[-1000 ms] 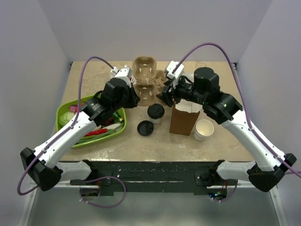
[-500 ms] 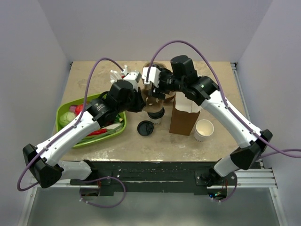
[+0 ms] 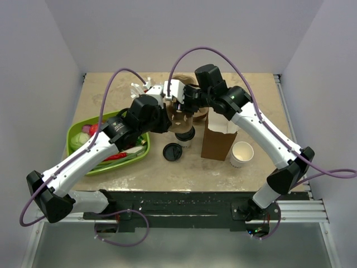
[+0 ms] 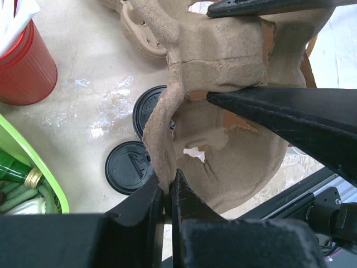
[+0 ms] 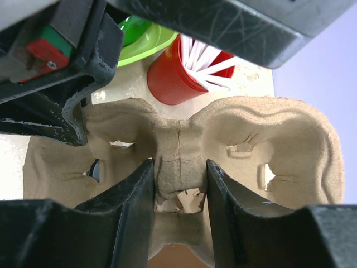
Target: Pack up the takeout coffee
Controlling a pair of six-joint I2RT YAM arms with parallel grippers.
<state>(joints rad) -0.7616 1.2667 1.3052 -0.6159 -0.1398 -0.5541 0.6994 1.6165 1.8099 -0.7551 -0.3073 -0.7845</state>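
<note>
Standing nr left hand (image 4: 169, 187), under carrier (image 4: 223, 151): takeout coffee (image 3: 184, 133).

Cup carrier (image 4: 223, 61) rough matt pulp (edges fibrous); loose lid (image 4: 129, 167) smooth plastic.

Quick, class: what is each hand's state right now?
Left hand: closed on the rim of the carrier.
Right hand: closed on the carrier's middle ridge.
</note>
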